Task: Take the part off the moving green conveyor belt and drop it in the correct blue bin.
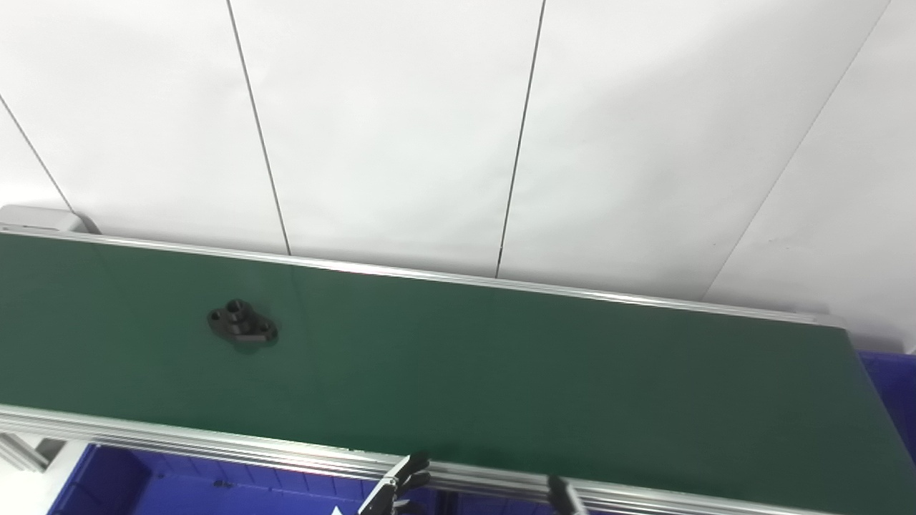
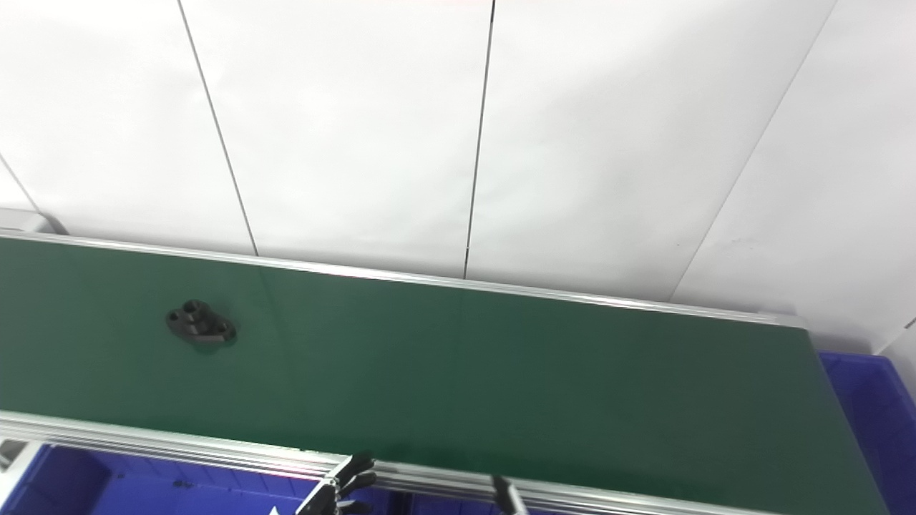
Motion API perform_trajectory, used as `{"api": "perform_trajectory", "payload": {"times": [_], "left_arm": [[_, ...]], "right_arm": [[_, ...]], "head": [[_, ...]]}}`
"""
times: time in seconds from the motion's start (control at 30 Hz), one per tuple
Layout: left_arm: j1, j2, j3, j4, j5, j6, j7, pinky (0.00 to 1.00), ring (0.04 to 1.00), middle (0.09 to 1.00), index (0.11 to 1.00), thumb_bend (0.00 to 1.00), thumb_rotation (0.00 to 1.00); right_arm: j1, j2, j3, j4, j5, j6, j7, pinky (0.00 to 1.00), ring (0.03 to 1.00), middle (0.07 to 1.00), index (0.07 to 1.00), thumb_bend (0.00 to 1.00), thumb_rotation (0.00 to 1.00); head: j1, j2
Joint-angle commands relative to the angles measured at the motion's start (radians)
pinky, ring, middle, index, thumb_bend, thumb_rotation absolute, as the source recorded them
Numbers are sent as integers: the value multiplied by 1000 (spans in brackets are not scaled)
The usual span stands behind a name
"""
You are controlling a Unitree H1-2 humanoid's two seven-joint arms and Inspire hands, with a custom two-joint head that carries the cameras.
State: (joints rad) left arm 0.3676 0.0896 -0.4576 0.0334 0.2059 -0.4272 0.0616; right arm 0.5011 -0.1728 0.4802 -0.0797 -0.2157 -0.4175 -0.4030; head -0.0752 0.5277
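A black flanged part [image 1: 242, 323] with a raised hub and bolt holes lies flat on the green conveyor belt [image 1: 501, 357], toward its left end; it also shows in the right eye view [image 2: 201, 323]. Only the fingertips of my left hand [image 1: 401, 488] show at the bottom edge, just below the belt's near rail, spread apart and holding nothing. One dark fingertip of my right hand [image 1: 563, 495] shows to its right; the rest is out of frame. Both hands are far from the part.
A blue bin [image 1: 179, 486] sits below the belt's near aluminium rail [image 1: 215, 443] at the left. Another blue bin [image 1: 891, 400] stands past the belt's right end. A white panelled wall [image 1: 458, 129] rises behind the belt.
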Motion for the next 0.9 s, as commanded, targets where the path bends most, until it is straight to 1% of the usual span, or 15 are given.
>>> {"api": "perform_trajectory", "payload": {"times": [0.0, 0.07, 0.13, 0.17, 0.23, 0.3, 0.33, 0.43, 0.53, 0.63, 0.73, 0.83, 0.87], "left_arm": [[-10, -6, -15, -11, 9, -43, 28, 686, 849, 898, 885, 1000, 921], [-16, -4, -24, -10, 4, -43, 35, 681, 848, 898, 885, 1000, 919], [-22, -2, -31, -8, 4, -43, 42, 688, 852, 898, 886, 1000, 913], [-26, -1, -34, -8, 8, -43, 45, 688, 851, 897, 886, 1000, 912], [-30, 0, -40, -8, 16, -43, 51, 686, 846, 893, 885, 1000, 914], [-32, -1, -43, -10, 22, -43, 53, 686, 845, 894, 885, 1000, 921], [-34, -3, -44, -10, 24, -43, 55, 686, 845, 894, 885, 1000, 921], [-37, -9, -48, -9, 24, -43, 58, 687, 847, 896, 879, 1000, 920], [-39, -15, -51, -7, 23, -42, 55, 697, 855, 903, 881, 1000, 920], [-45, -13, -59, -1, 27, -42, 58, 701, 862, 907, 881, 1000, 922], [-49, -11, -68, 3, 28, -42, 54, 721, 874, 913, 890, 1000, 915], [-50, -15, -72, 6, 36, -42, 54, 714, 873, 914, 892, 1000, 922], [-49, -17, -71, 6, 33, -42, 51, 721, 877, 918, 896, 1000, 920]], "right_arm": [[12, -5, -2, -61, -7, -52, -6, 900, 920, 930, 941, 941, 861], [12, -15, -1, -82, -22, -52, -7, 902, 919, 928, 939, 933, 847], [10, -19, -5, -95, -48, -52, -11, 880, 913, 926, 938, 912, 836], [11, -14, -15, -110, -64, -52, -3, 874, 912, 925, 938, 909, 834], [13, -2, -35, -135, -92, -52, 9, 863, 912, 924, 937, 891, 795], [7, 14, -56, -158, -122, -51, 15, 855, 905, 911, 934, 866, 731], [0, 23, -70, -172, -139, -49, 22, 855, 905, 910, 934, 863, 725], [-22, 50, -112, -209, -206, -15, 47, 865, 911, 914, 938, 854, 697], [-70, 89, -161, -261, -287, 84, 92, 876, 914, 924, 932, 875, 665], [-124, 112, -195, -288, -315, 157, 150, 836, 908, 934, 937, 909, 631], [-210, 131, -212, -311, -334, 250, 227, 821, 902, 931, 943, 956, 618], [-284, 140, -219, -321, -344, 321, 291, 829, 909, 934, 959, 959, 619], [-308, 146, -221, -323, -345, 346, 311, 834, 912, 934, 957, 968, 605]], "head": [[2, 2], [2, 8], [3, 14], [1, 21], [0, 26], [1, 32], [0, 35], [1, 42], [2, 48], [4, 47], [2, 48], [3, 48], [3, 48]]}}
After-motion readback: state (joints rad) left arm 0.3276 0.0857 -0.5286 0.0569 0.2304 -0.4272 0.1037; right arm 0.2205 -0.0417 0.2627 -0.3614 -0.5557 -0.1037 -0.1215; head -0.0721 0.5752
